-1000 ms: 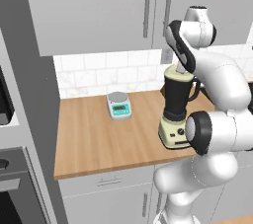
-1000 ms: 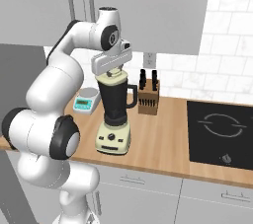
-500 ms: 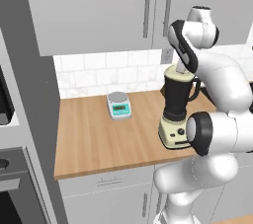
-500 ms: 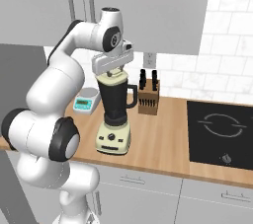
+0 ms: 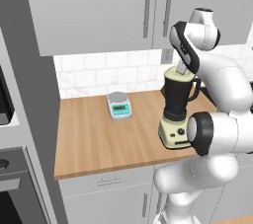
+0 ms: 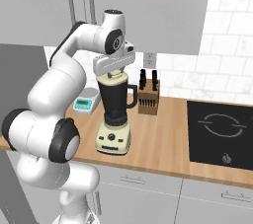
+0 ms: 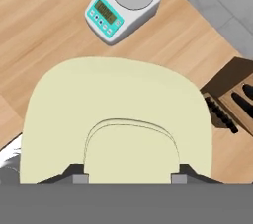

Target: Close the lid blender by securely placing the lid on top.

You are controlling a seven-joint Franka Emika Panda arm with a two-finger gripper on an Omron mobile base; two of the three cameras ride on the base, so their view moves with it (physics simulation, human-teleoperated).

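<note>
The blender stands on the wooden counter, a dark jar with a side handle on a squat cream base. The pale cream-yellow lid lies across the jar's top and looks level. My gripper points straight down onto it. In the hand view its two dark fingertips sit tight against both sides of the lid's raised centre knob, shut on it. The lid hides the jar's rim in the hand view.
A small grey scale with a teal display sits to the blender's left near the tiled wall. A dark wooden knife block stands just behind the blender on its right. A black cooktop lies farther right. Cabinets hang overhead.
The arm's upper joints have shifted very slightly. The hand and the lid stay at the jar's top, and the blender has not moved.
</note>
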